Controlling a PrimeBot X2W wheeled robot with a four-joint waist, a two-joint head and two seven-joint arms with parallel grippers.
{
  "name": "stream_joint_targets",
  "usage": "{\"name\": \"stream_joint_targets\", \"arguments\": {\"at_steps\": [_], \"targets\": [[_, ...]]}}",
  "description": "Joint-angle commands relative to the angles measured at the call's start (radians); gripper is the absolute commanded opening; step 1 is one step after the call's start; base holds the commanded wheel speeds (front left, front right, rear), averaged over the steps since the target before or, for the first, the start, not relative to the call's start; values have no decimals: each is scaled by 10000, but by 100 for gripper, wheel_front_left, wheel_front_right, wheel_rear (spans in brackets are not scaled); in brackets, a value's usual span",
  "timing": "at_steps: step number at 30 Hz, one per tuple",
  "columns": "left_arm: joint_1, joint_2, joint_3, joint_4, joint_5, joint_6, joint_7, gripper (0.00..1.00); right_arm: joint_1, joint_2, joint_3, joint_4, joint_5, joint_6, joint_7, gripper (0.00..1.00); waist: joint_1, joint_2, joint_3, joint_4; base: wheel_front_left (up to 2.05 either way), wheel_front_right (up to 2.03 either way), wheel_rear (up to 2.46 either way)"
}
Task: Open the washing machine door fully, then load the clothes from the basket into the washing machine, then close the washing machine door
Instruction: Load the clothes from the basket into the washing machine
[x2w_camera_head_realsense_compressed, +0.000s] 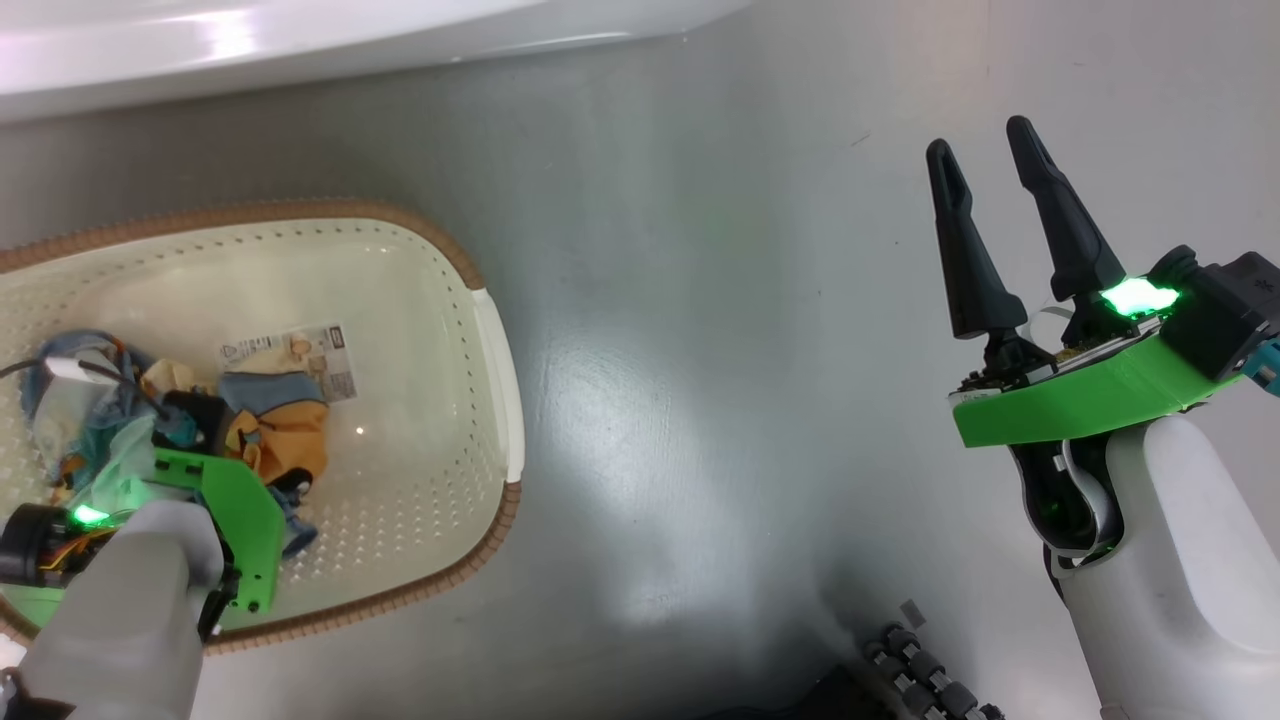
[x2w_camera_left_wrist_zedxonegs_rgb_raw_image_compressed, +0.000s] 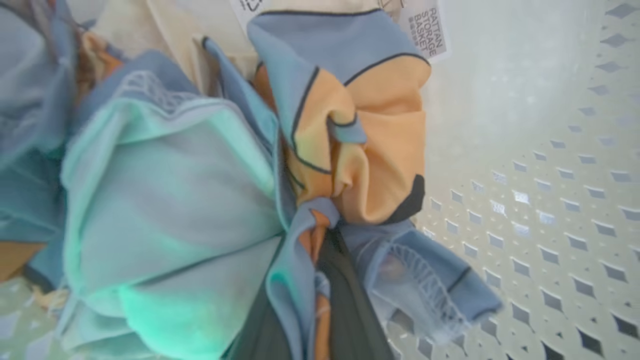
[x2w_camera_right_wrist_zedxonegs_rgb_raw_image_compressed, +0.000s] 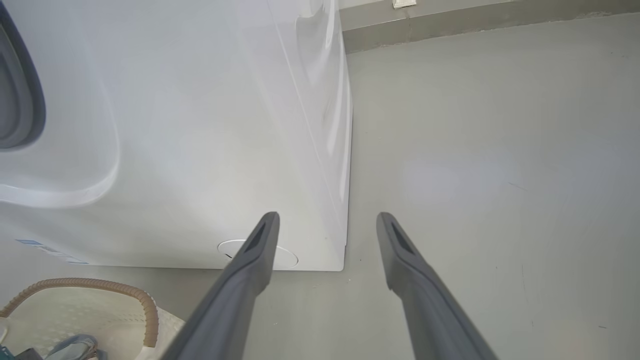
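1. Bulk first: the washing machine (x2w_camera_right_wrist_zedxonegs_rgb_raw_image_compressed: 200, 125) is the biggest thing we see, a white box standing on the grey floor (x2w_camera_head_realsense_compressed: 720, 400). In the right wrist view its front faces us, with a grey gasket (x2w_camera_right_wrist_zedxonegs_rgb_raw_image_compressed: 17, 90) at the left edge and a round flap (x2w_camera_right_wrist_zedxonegs_rgb_raw_image_compressed: 287, 260) low near its right corner.
2. The basket (x2w_camera_head_realsense_compressed: 497, 400) sits on the floor just in front of the machine, at the robot's left. Its long axis appears to run across the head view, and its white-handled end points toward the robot's right. The other end is cut off by the picture's edge.
3. The right gripper (x2w_camera_head_realsense_compressed: 982, 140) hangs over bare floor, well apart from the basket. Its fingers stand apart, holding nothing. They point up the head view toward the machine, tilted slightly left.
4. The clothes (x2w_camera_head_realsense_compressed: 285, 440) lie inside the basket, on its bottom in the left half. We see a crumpled blue and orange bundle, stretched roughly along the basket's length.
5. The left gripper (x2w_camera_left_wrist_zedxonegs_rgb_raw_image_compressed: 321, 239) reaches down into the basket from the near side. In its wrist view we see its dark fingers (x2w_camera_left_wrist_zedxonegs_rgb_raw_image_compressed: 355, 310) drawn together on a fold of the clothes, with the fabric bunched tight where they meet.
6. A paper label (x2w_camera_head_realsense_compressed: 300, 350) lies on the basket's bottom, touching the far edge of the bundle.
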Motion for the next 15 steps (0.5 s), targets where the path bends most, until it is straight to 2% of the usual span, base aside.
{"name": "stream_joint_targets", "arguments": {"at_steps": [1,15], "targets": [[160,227,204,20,-70,-70,-207,0,312,0,185,-153,-90,16,-48,100,0,0,-81,14,0,0,0],[170,-208,300,-39,-652,-330,-1495,0,406,-25,223,-21,-27,16,-48,100,0,0,-941,171,0,0,0]]}}
